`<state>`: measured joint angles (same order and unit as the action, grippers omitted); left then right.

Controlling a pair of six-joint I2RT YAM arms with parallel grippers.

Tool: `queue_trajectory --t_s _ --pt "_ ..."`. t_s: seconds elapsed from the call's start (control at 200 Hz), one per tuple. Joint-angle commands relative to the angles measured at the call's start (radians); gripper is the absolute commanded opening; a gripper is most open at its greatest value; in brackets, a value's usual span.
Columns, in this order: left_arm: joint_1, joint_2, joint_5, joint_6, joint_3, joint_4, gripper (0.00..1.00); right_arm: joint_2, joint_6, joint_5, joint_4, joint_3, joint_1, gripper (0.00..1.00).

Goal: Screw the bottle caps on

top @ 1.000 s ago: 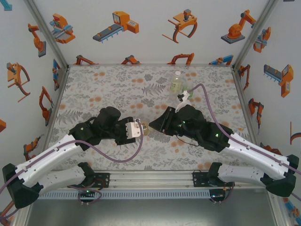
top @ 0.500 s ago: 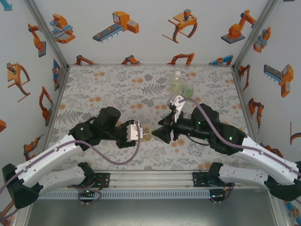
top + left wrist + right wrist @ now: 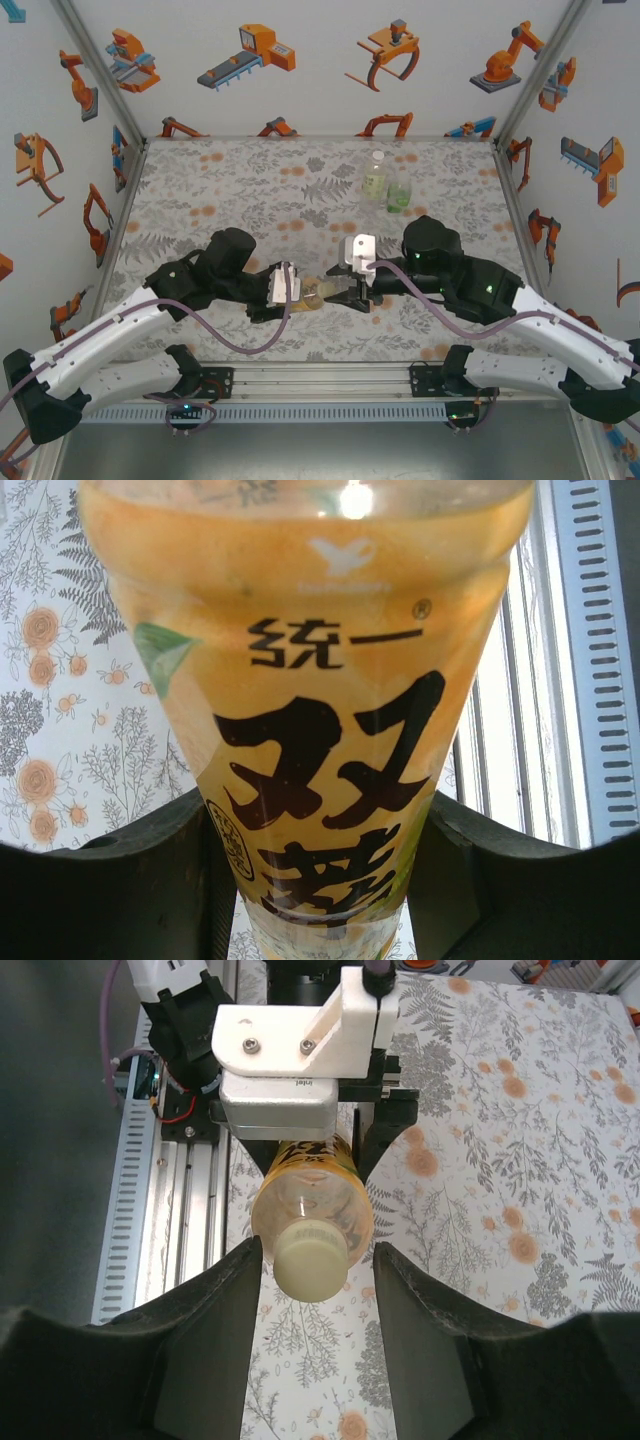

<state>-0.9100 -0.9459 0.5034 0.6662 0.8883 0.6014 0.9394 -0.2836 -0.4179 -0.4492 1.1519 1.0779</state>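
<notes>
High over the near edge of the floral table (image 3: 200, 190), the left gripper (image 3: 296, 291) clamps the amber plastic bottle (image 3: 312, 1185) level. Its pale round screw cap (image 3: 308, 1265) sits between the spread fingers of the right gripper (image 3: 315, 1253), which grasp nothing. Closing off-centre could cock the cap and cross-thread it. Both arms reach inward, wrists facing each other. Far back stand a clear bottle (image 3: 375, 178) and a short green-tinted bottle (image 3: 399, 193).

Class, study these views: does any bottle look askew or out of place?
Yes. The amber bottle lies sideways, clamped in the left gripper, its pale cap between the right gripper's open fingers. The clear bottle and green bottle stand upright at the far side.
</notes>
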Motion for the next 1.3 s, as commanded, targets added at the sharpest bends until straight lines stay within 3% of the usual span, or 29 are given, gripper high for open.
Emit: queue_trajectory --t_s 0.0,0.371,0.571,0.806,0.981,1.092,1.187,1.297 --pt "-0.004 0.019 0.037 0.019 0.03 0.02 0.0 0.001 -0.031 -0.032 0.009 -0.011 -0.001 0.46" --pt "-0.004 0.023 0.04 0.018 0.025 0.02 0.0 0.011 -0.018 -0.009 0.011 -0.023 0.001 0.36" --pt "-0.003 0.029 0.032 0.016 0.021 0.011 0.0 0.019 0.084 0.03 0.047 -0.045 0.001 0.3" --pt "-0.004 0.051 -0.077 -0.01 -0.004 -0.047 0.0 0.027 0.578 0.333 0.131 -0.071 0.002 0.0" --pt "-0.004 0.056 -0.198 -0.034 -0.024 -0.096 0.0 0.021 1.094 0.579 0.074 -0.1 0.001 0.0" --pt "-0.005 0.046 -0.253 -0.041 -0.029 -0.119 0.0 0.024 1.37 0.607 0.075 -0.13 -0.001 0.0" --pt "-0.004 0.034 -0.289 -0.046 -0.031 -0.133 0.0 0.037 1.495 0.602 0.069 -0.13 0.0 0.0" --pt "-0.004 0.026 -0.306 -0.044 -0.028 -0.137 0.0 0.051 1.518 0.6 0.04 -0.107 0.0 0.0"
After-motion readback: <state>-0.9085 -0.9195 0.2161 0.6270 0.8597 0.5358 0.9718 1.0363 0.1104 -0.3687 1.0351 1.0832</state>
